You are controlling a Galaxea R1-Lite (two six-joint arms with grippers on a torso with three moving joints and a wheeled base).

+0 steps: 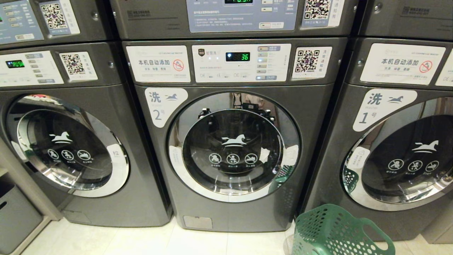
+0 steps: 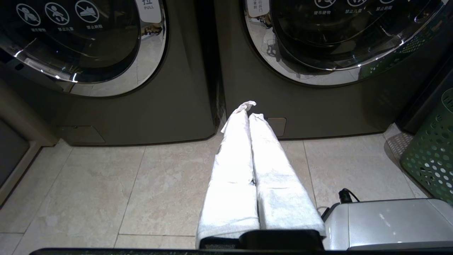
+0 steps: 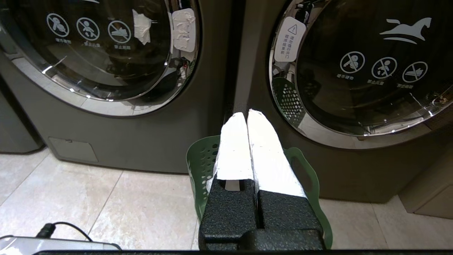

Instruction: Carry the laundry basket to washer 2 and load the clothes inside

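Directly below right end effector (image 3: 246, 117), laundry basket (image 3: 198, 170)

The left gripper (image 2: 249, 109) has its white fingers (image 2: 233, 170) pressed together above the floor (image 2: 106, 184). Two washers (image 2: 141, 106) stand ahead. A green basket (image 2: 430, 159) sits nearby.

Long fingers (image 2: 269, 170) wrapped in white tape, frayed at one tip. Right gripper (image 3: 246, 118): same white wrap over black textured bases. Silver-grey housing (image 2: 385, 223) with black cable (image 2: 345, 196).
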